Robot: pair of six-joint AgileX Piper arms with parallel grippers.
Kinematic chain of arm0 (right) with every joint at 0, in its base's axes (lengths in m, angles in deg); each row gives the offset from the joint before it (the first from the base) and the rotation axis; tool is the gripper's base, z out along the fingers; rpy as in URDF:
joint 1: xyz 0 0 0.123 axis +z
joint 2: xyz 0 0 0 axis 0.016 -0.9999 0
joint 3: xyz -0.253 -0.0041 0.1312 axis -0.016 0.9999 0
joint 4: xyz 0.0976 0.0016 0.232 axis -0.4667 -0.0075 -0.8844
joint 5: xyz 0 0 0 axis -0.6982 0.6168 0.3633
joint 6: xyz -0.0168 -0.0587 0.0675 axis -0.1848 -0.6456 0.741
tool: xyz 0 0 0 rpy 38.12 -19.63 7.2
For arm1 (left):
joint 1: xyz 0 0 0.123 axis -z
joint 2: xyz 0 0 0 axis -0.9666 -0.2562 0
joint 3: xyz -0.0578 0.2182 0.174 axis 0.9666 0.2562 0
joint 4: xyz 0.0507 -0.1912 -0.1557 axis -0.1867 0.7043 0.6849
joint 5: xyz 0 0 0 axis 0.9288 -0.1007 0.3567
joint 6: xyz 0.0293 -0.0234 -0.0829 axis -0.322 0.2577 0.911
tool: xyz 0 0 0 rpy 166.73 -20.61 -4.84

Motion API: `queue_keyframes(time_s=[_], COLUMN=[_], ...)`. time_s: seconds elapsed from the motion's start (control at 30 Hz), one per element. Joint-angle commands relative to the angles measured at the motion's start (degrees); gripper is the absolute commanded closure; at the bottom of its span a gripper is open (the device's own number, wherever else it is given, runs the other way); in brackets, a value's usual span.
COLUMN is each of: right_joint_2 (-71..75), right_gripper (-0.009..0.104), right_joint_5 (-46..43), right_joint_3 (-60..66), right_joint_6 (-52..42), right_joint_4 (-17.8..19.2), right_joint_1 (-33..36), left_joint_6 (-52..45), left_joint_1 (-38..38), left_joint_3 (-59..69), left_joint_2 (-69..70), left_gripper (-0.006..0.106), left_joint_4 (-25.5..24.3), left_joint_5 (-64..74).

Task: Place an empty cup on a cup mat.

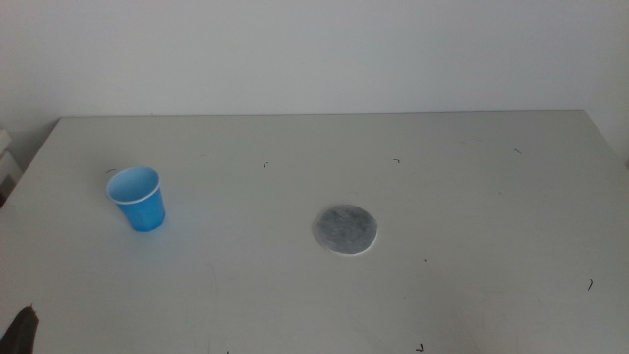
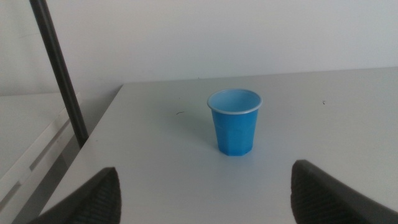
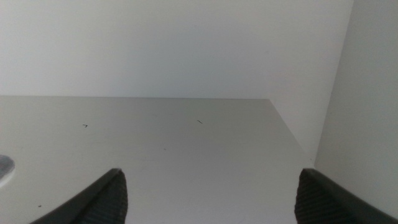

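Observation:
The blue cup (image 1: 138,198) stands upright and empty on the left part of the table. The round grey cup mat (image 1: 345,229) lies flat near the table's middle, well apart from the cup. My left gripper (image 2: 205,183) is open, and the cup (image 2: 234,121) stands ahead of its jaws with a clear gap between them. In the middle view only a dark tip of the left gripper (image 1: 26,330) shows at the bottom left corner. My right gripper (image 3: 210,183) is open and holds nothing. A sliver of the cup mat (image 3: 4,168) shows at that view's edge.
A dark slanted pole (image 2: 60,71) stands beyond the table's left edge (image 2: 93,134). The table's right edge (image 3: 292,137) runs close to a white wall. Small dark specks dot the white tabletop (image 1: 472,197).

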Motion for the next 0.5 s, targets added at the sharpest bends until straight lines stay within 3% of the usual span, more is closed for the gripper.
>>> queue_keyframes(time_s=[0.0,0.47], right_joint_2=[1.1,1.1], right_gripper=[0.001,0.001], right_joint_5=[-4.5,-4.5], right_joint_3=[-0.7,-0.7], right_joint_6=[-0.5,-0.5], right_joint_4=[0.5,0.5], right_joint_1=[0.1,0.1], left_joint_6=[0.2,1.5], left_joint_1=[0.1,0.1], left_joint_3=[-2.8,-34.9], left_joint_2=[0.4,-23.9], left_gripper=[-0.005,-0.005], left_joint_4=[0.9,1.6], left_joint_5=[-3.8,14.5])
